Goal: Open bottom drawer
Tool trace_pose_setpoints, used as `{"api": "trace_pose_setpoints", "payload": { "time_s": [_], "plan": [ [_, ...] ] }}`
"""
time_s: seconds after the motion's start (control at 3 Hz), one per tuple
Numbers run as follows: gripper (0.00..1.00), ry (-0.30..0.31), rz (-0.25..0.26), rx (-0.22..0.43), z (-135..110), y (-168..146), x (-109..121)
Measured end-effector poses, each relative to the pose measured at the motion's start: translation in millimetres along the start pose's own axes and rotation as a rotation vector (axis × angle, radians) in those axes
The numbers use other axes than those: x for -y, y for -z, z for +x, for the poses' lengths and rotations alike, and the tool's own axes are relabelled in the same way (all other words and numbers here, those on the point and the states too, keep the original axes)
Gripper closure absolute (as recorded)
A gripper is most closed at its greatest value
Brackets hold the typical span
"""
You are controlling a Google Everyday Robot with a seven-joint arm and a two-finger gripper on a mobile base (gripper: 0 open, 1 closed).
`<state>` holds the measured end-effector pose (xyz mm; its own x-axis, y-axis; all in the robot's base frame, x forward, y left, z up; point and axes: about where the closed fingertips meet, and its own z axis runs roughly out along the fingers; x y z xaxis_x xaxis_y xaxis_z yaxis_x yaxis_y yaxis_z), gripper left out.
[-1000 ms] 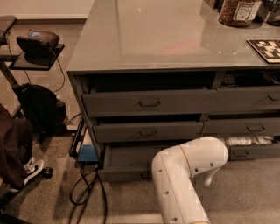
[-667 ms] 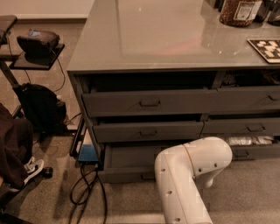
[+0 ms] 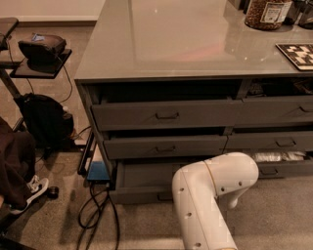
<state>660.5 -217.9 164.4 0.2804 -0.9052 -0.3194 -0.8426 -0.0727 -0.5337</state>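
The bottom drawer point(image 3: 139, 194) of the left stack is pulled partway out, and its bare grey tray shows behind the low front. Its small loop handle point(image 3: 163, 197) peeks out at the edge of my white arm point(image 3: 210, 195), which bends in front of the drawer's right half. My gripper is not visible; the arm's far end drops out of sight behind the elbow, near the drawer fronts. Above, the middle drawer point(image 3: 164, 146) and top drawer point(image 3: 166, 114) stand slightly ajar.
The right stack's low drawer shows white packets point(image 3: 279, 156). A black bag point(image 3: 44, 117), a stand holding a dark device point(image 3: 41, 46), a shoe point(image 3: 32, 188), a blue box point(image 3: 98, 171) and floor cables point(image 3: 98, 210) crowd the left. A jar point(image 3: 266, 12) and checkered board point(image 3: 298, 53) sit on the countertop.
My arm's elbow has shifted slightly to the right. The bottom drawer looks as far out as before.
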Motion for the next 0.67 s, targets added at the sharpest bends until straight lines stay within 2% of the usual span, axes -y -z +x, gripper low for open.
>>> {"api": "trace_pose_setpoints", "payload": {
  "time_s": [0.67],
  "plan": [
    [0.13, 0.0, 0.0, 0.0, 0.0, 0.0, 0.0]
  ]
}}
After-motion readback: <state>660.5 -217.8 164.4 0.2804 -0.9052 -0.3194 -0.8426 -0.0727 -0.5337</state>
